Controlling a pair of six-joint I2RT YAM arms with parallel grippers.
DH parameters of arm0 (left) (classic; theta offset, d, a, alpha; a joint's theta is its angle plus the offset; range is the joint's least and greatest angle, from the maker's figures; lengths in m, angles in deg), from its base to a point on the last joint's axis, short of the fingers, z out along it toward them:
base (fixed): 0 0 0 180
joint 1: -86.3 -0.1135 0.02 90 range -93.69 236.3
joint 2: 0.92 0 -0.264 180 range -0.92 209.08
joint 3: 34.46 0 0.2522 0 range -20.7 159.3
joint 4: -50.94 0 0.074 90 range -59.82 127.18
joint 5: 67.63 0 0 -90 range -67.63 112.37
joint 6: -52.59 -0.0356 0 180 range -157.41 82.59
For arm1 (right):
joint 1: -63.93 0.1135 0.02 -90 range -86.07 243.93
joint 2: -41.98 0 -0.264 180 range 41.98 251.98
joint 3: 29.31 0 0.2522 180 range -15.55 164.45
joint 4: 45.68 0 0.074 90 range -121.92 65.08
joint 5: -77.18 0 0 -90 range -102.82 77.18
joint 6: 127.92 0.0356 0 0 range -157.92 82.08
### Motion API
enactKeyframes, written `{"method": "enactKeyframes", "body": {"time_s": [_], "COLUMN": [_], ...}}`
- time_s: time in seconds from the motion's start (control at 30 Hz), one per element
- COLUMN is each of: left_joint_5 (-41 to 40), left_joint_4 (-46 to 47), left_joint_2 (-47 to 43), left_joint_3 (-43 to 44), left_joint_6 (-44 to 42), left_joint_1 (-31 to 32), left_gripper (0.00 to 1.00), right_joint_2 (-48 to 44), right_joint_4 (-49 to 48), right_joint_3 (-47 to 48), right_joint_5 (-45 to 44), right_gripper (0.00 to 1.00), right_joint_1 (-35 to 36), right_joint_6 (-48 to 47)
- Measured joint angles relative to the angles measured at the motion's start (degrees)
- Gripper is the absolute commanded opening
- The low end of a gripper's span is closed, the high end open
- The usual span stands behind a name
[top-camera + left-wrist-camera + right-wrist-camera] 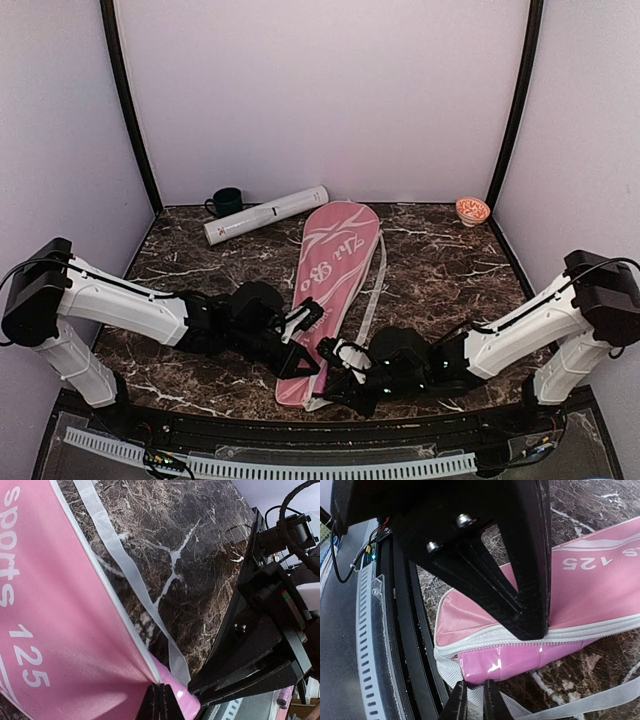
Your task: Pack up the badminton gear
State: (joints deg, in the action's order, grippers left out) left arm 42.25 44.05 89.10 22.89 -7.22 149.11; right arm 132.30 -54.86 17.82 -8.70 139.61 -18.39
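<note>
Pink racket-shaped fabric bag (335,270) flat on dark marble table (450,270), narrow end nearest arms. Left gripper (160,702) pressed together there. Right gripper (474,702) narrow-gapped at white webbing strap (580,702), cannot tell if pinching. Best: anchor fabric, pull along white zipper (580,630).

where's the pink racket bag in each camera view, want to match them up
Top external: the pink bag lies mid-table, wide end far, narrow end near the arms.
Left wrist: it fills the left half, with "sports 125" lettering showing.
Right wrist: its narrow zipped end runs from centre to the right edge.
Shared landmark: the white strap beside the bag's edge.
</note>
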Motion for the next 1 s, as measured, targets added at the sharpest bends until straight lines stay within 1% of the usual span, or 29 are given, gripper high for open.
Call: {"method": "enactKeyframes", "body": {"time_s": [0.03, 0.1, 0.33, 0.57, 0.63, 0.73, 0.9, 1.0], "left_joint_5": [0.02, 0.02, 7.34, 8.66, 8.66, 8.61, 7.56, 6.12], "left_joint_4": [0.02, 0.11, -0.31, -0.15, -0.37, -0.81, -1.92, -4.09], "left_joint_2": [0.0, -0.02, -0.13, -0.15, -0.15, -0.15, -0.13, 0.2], "left_joint_3": [-0.15, -0.44, -0.72, -0.79, -0.79, -0.79, -0.79, -0.68], "left_joint_6": [0.0, 0.0, 0.63, 0.63, 0.63, 0.59, 0.33, -0.31], "left_joint_1": [-0.02, -0.13, 0.81, 0.92, 1.14, 1.51, 1.6, 1.6], "left_gripper": [0.0, 0.0, 0.0, 0.0, 0.0, 0.0, 0.0, 0.0], "right_joint_2": [0.59, 2.38, 9.88, 10.69, 10.29, 7.52, 0.44, -4.52], "right_joint_4": [-0.09, -0.59, -6.58, -9.16, -9.86, -10.1, -8.35, -7.26], "right_joint_3": [0.37, 1.33, 2.84, 2.03, 1.46, -0.02, -3.04, -4.2], "right_joint_5": [0.31, 1.2, -3.26, -3.72, -3.87, -3.91, -4.57, -5.81], "right_gripper": [0.0, 0.0, 0.0, 0.0, 0.04, 0.11, 0.22, 0.28], "right_joint_1": [0.0, 0.07, -1.44, -0.57, 0.11, 1.4, 2.01, 1.99], "right_joint_6": [-0.13, -0.61, -2.08, -2.38, -2.6, -2.75, -1.68, -0.7]}}
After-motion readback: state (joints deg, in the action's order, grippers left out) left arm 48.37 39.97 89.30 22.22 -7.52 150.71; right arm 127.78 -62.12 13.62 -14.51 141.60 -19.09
